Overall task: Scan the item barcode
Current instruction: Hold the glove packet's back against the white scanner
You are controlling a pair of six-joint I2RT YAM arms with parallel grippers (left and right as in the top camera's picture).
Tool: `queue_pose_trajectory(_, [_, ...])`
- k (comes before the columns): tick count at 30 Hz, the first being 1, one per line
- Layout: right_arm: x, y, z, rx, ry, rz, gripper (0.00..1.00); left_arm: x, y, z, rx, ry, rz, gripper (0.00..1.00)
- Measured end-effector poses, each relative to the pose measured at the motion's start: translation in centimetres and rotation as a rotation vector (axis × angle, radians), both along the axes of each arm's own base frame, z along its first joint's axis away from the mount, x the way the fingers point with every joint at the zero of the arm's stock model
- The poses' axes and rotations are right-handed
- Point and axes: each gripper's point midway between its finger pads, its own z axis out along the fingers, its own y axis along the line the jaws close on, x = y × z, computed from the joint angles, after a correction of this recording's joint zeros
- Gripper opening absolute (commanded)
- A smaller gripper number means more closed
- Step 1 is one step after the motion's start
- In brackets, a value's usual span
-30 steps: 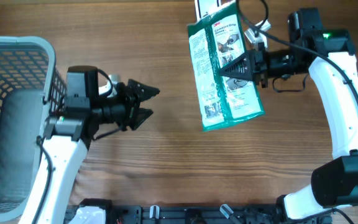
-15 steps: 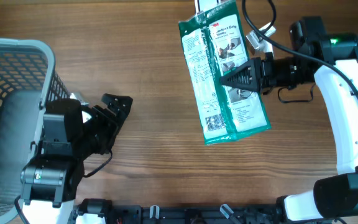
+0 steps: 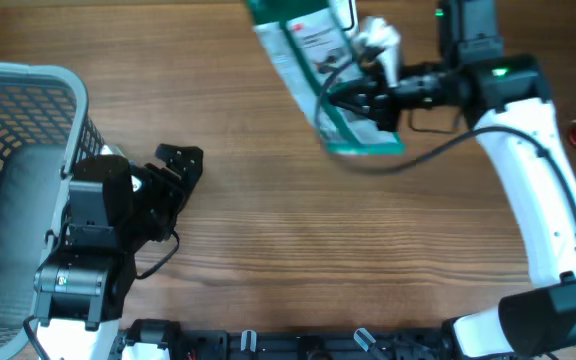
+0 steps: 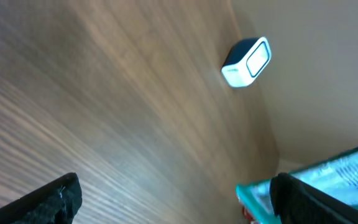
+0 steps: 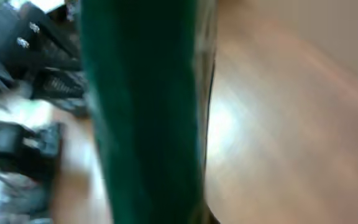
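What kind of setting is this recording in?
Probably a mock shop checkout on a wooden table: a grey wire basket at the left, a green retail packet clamped in the right gripper, and a small white-and-dark device near the table's edge, possibly the scanner.

Likely a mock shop checkout, grey mesh basket (image 3: pixel 28 68), small scanner (image 4: pixel 246 62), wooden table (image 3: pixel 298 240).

No words can be read here. The green packet (image 3: pixel 298 55) has small print on a white patch and a little red mark near its top. All of it is too blurry and tiny to read.
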Motion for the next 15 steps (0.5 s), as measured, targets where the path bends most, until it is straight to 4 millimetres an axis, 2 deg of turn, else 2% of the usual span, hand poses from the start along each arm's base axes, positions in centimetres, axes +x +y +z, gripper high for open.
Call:
queue_pose_trajectory(2, [0.9,1.9,0.1,-0.044,-0.143,0.017,0.05,0.3,0.2,0.1,0.009,-0.012,0.011,1.0])
queue_pose_trajectory(5, [5.0,3.8,0.3,-0.131,-0.37,-0.067,0.05,0.6,0.7,0.3,0.028,-0.025,0.034,1.0])
queue_pose_trajectory(8, [10.1,3.5,-0.6,-0.207,-0.506,-0.206,0.05,0.9,1.1,0.5,0.042,-0.04,0.051,1.0])
queue_pose_trajectory(11, [15.4,2.3,-1.7,-0.252,-0.619,-0.349,0.04,1.0,1.4,0.5,0.053,-0.044,0.064,1.0])
queue_pose_trajectory(15, [21.0,1.5,-3.7,-0.286,-0.781,-0.463,0.04,1.4,1.6,1.0,0.058,-0.069,0.075,1.0])
